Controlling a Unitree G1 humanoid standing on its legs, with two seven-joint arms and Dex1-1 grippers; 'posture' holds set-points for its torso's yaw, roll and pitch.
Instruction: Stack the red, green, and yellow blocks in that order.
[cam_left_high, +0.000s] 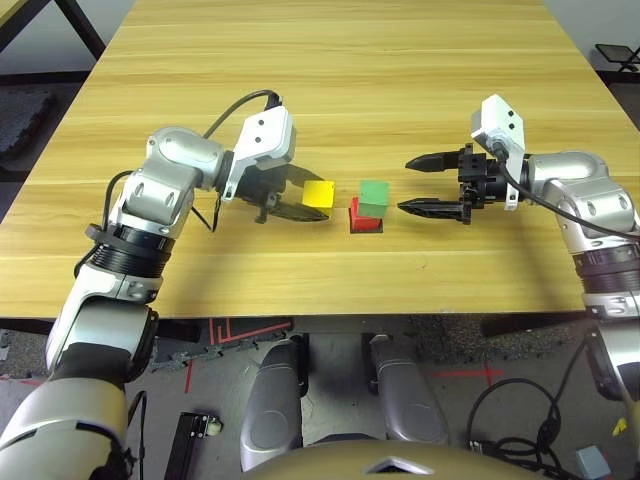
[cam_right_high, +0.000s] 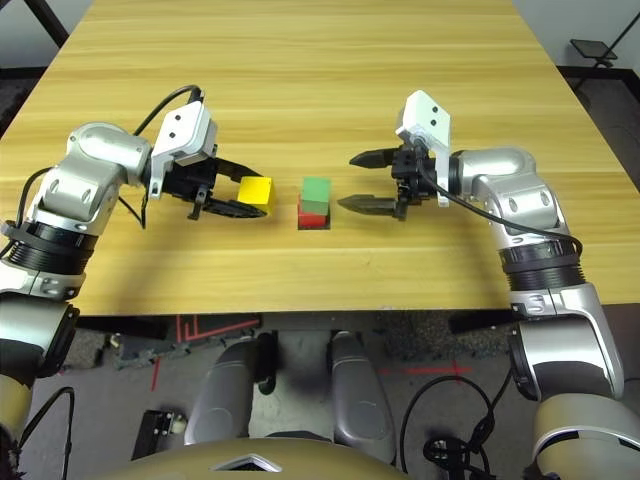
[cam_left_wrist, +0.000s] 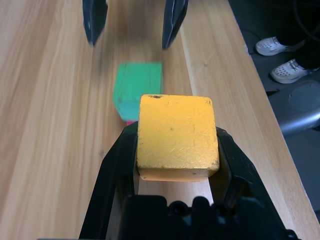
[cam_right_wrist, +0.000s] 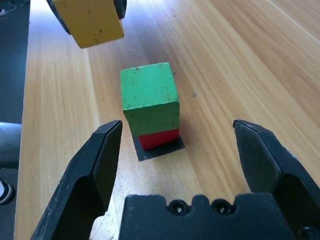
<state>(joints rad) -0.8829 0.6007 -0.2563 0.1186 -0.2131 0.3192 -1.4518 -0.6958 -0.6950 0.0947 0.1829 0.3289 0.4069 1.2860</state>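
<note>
Green block (cam_left_high: 374, 197) sits on red (cam_left_high: 360, 215) at the counter's (cam_left_high: 330, 60) centre; the left tool (cam_left_high: 292, 205) clamps the yellow (cam_left_high: 319, 193) at its nine o'clock, ready to cap. Right tool (cam_left_high: 425, 185) waits wide open at three o'clock.

You're seeing little of the red block (cam_right_wrist: 158, 138): the green block (cam_right_wrist: 150, 100) is covering its top. The yellow block (cam_left_wrist: 177, 136) is hiding part of both in the left wrist view, where the right gripper (cam_left_wrist: 131, 25) is blurring and running off the edge.
</note>
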